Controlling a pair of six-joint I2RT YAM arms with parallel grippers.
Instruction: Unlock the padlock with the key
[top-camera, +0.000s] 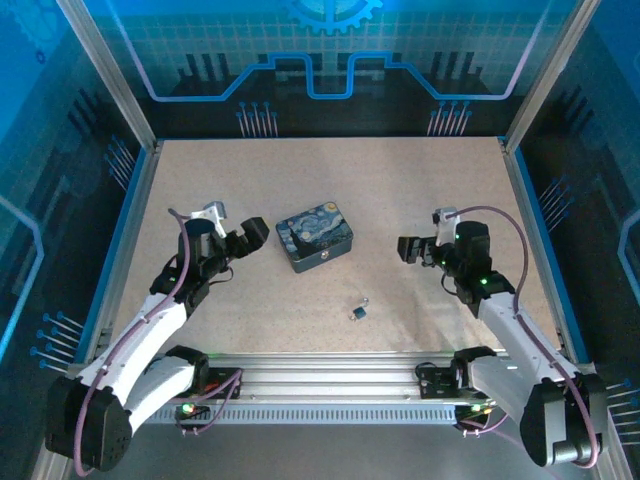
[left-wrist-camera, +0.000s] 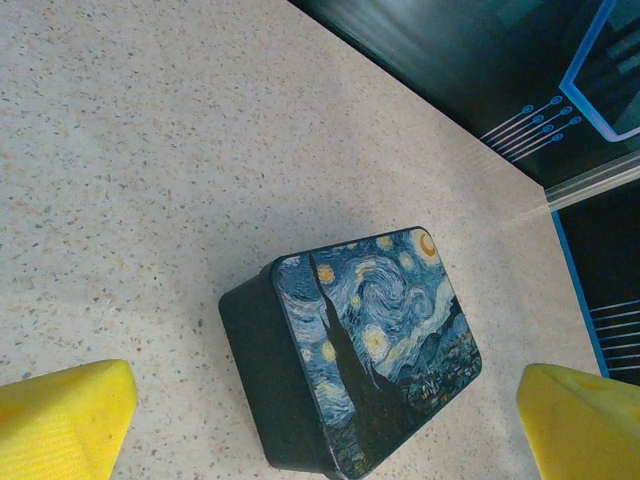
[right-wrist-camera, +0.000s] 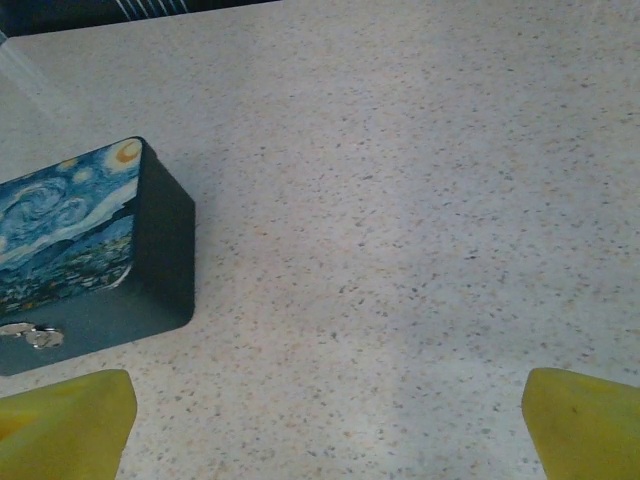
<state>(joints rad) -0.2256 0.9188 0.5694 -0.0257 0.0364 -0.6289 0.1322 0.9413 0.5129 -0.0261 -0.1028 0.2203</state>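
The padlock (top-camera: 357, 314) is a tiny blue-and-silver lock lying on the table near the front, between the two arms. A thin grey sliver, apparently the key (top-camera: 366, 301), lies right at its upper right; I cannot tell whether the two touch. My left gripper (top-camera: 250, 236) hangs open well to the upper left of the padlock, its yellow fingertips (left-wrist-camera: 65, 420) spread wide in the left wrist view. My right gripper (top-camera: 409, 250) is open to the upper right of the padlock, nothing between its fingertips (right-wrist-camera: 585, 425).
A dark-blue tin (top-camera: 315, 240) with a night-sky painting stands mid-table between the grippers. It lies just ahead of the left gripper (left-wrist-camera: 325, 425), tin (left-wrist-camera: 370, 340), and left of the right gripper (right-wrist-camera: 325, 425), tin (right-wrist-camera: 90, 240). Metal frame posts and blue panels wall the table.
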